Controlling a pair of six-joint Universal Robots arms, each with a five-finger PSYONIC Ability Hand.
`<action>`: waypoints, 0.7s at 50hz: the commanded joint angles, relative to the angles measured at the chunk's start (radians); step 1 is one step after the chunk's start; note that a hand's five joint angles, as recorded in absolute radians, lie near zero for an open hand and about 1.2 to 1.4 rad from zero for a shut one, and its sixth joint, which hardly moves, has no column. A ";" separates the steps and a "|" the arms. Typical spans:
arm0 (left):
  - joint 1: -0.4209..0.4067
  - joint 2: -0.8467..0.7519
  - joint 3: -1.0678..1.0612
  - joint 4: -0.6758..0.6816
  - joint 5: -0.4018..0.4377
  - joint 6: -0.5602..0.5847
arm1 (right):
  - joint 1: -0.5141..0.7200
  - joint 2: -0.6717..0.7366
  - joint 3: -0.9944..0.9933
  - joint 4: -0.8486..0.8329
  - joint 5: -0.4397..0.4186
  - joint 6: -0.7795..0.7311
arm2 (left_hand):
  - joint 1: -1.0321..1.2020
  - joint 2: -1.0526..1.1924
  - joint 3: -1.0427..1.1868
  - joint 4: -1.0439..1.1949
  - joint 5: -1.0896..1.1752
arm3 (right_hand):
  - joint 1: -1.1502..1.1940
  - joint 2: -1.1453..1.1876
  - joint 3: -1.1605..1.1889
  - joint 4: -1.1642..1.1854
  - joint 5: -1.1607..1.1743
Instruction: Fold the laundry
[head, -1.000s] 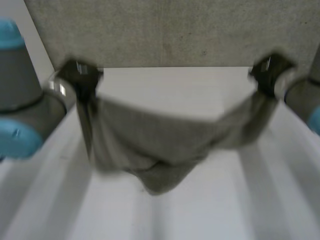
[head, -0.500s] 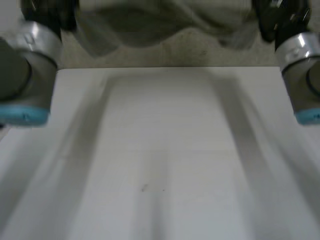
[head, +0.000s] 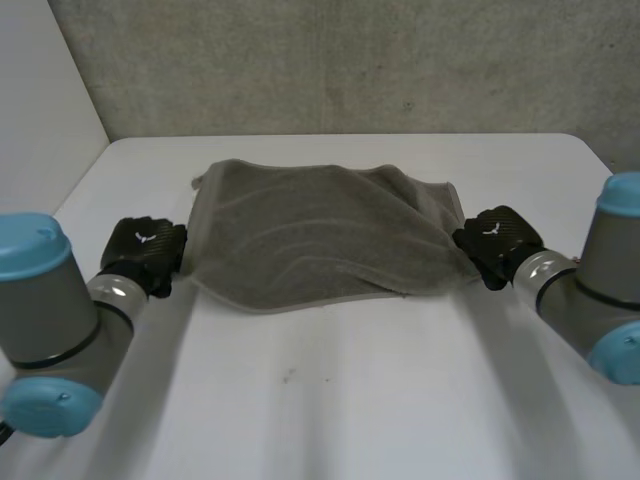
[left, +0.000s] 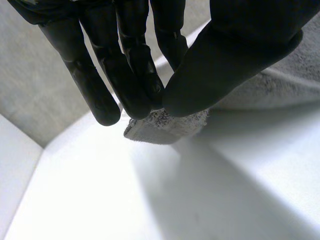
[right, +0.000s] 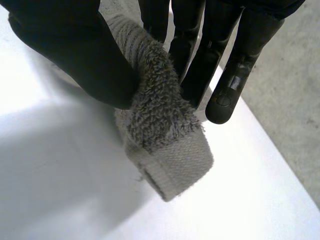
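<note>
Towel (head: 320, 235): grey terry, lying spread and somewhat rumpled on the white table (head: 350, 410), stretched between my two hands.

Left hand (head: 145, 250): grasping the corner on its side, at the edge nearer me. My thumb presses the cloth against my straight fingers (left: 125, 75). The hemmed tip of the corner pokes out just past the fingertips.

Right hand (head: 497, 240): grasping the opposite corner of that same edge. A thick roll of terry is clamped between my thumb and fingers (right: 200, 70), and the woven hem band sticks out beyond the fingertips.

Between my hands that edge runs in a shallow curve on the table. The far edge lies beyond my fingertips, toward the grey wall (head: 350, 60).
</note>
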 joint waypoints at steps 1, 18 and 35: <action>0.003 0.088 -0.004 -0.176 0.001 -0.002 | -0.021 -0.055 -0.002 0.162 -0.005 0.013 | 0.204 0.177 0.179 0.176 0.182 | 0.430 0.214 0.204 0.201 0.231; 0.067 0.119 0.016 -0.184 0.001 -0.008 | -0.086 -0.049 0.100 0.013 -0.026 0.282 | 0.204 0.177 0.179 0.176 0.182 | -0.332 -0.548 -0.558 -0.561 -0.531; 0.123 0.123 0.068 -0.176 0.003 -0.008 | -0.196 -0.206 0.389 -0.139 -0.110 0.225 | 0.204 0.177 0.179 0.176 0.182 | -0.397 -0.613 -0.622 -0.626 -0.596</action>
